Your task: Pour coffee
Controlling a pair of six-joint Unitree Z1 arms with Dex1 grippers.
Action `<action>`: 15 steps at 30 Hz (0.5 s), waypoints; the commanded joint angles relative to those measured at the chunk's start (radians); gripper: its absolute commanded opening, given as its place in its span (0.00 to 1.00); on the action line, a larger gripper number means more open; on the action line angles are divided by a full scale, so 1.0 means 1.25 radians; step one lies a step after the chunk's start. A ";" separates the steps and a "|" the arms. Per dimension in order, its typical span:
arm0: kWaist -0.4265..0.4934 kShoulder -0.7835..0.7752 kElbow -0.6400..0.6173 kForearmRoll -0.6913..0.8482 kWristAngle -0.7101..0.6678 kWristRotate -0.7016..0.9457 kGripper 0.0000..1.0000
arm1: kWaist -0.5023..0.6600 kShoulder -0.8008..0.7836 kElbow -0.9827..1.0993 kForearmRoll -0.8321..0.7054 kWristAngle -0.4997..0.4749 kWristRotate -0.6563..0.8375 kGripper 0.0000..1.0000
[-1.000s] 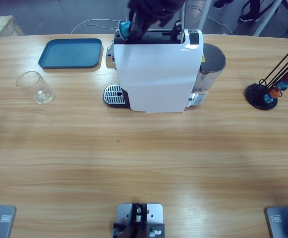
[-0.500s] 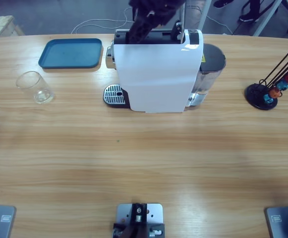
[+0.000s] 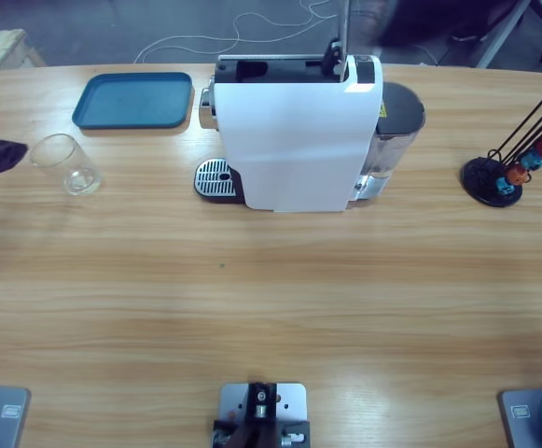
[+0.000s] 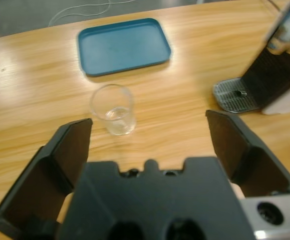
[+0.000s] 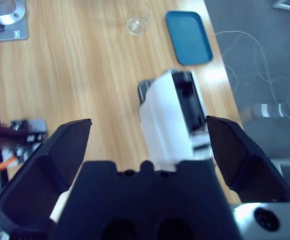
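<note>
Overhead camera facing down, left wrist near glass (image 4: 113, 108), right wrist seemingly high above, all sharing tray (image 3: 132, 100)

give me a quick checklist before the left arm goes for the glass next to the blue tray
1. Left gripper open: ok, jaws spread wide.
2. Glass upright, lined up between the jaws: ok.
3. Gripper at the glass: not ok, short of it.
4. Blue tray clear of the approach: ok, beyond the glass.
5. Drip grate of the coffee machine free for the glass: ok.
6. Right gripper out of the way: ok, high above the machine, open.
</note>
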 commanded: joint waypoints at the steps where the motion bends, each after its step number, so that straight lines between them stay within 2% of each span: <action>1: 0.041 0.155 -0.016 -0.037 -0.017 -0.026 0.98 | 0.008 -0.378 0.347 -0.099 -0.127 0.146 1.00; 5: 0.041 0.145 -0.019 -0.041 -0.019 -0.049 0.96 | 0.008 -0.468 0.449 -0.141 -0.183 0.208 1.00; 8: 0.041 0.086 -0.021 -0.015 -0.019 0.012 0.93 | 0.006 -0.429 0.458 -0.237 -0.309 0.265 1.00; 9: 0.041 0.078 -0.020 -0.002 -0.019 0.028 0.93 | -0.001 -0.403 0.454 -0.271 -0.384 0.269 0.89; 10: 0.041 0.072 -0.020 0.009 -0.019 0.038 0.93 | -0.022 -0.383 0.454 -0.318 -0.422 0.270 0.38; 11: 0.041 0.064 -0.020 0.022 -0.019 0.044 0.93 | -0.068 -0.356 0.461 -0.392 -0.422 0.254 0.00; 15: 0.041 -0.009 -0.020 0.083 -0.039 0.063 0.93 | -0.134 -0.189 0.455 -0.537 -0.458 0.236 0.00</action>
